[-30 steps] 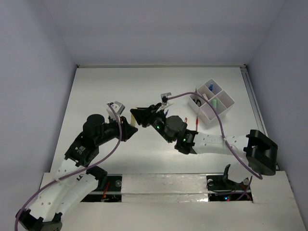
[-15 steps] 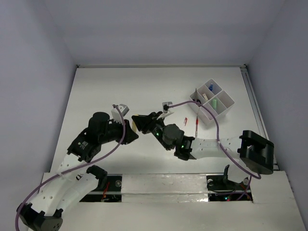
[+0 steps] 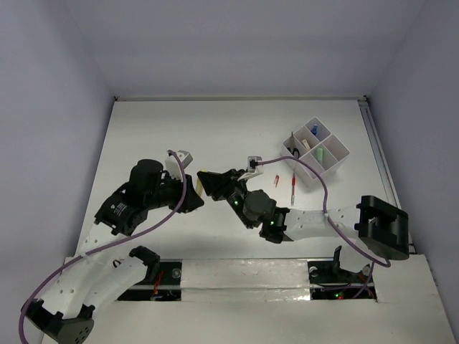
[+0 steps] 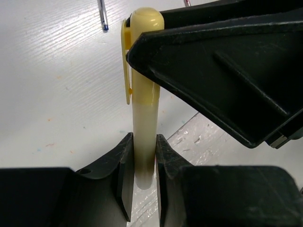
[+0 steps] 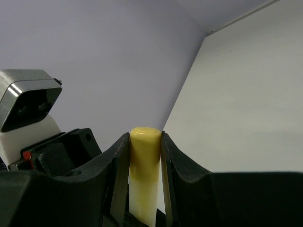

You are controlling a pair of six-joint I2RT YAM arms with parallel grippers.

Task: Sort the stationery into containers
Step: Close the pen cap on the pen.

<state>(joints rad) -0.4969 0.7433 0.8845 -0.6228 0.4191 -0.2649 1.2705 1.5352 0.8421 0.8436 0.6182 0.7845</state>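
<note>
A yellow highlighter (image 4: 144, 94) with a clip is held above the table between both grippers. My left gripper (image 4: 143, 163) is shut on its pale barrel end. My right gripper (image 5: 144, 142) is shut on its yellow cap (image 5: 145, 151). In the top view the two grippers meet tip to tip at mid-table, left (image 3: 191, 195) and right (image 3: 204, 180). The white compartment tray (image 3: 337, 147) stands at the far right with several items in it. A red pen (image 3: 292, 188) and a small red piece (image 3: 277, 180) lie in front of the tray.
A blue pen tip (image 4: 102, 14) lies on the table beyond the highlighter. The right gripper's black finger (image 4: 227, 71) fills the right of the left wrist view. A purple cable (image 3: 315, 175) loops over the right arm near the tray.
Both grippers stayed joined at the highlighter and drifted slightly nearer. The right gripper turned slightly.
</note>
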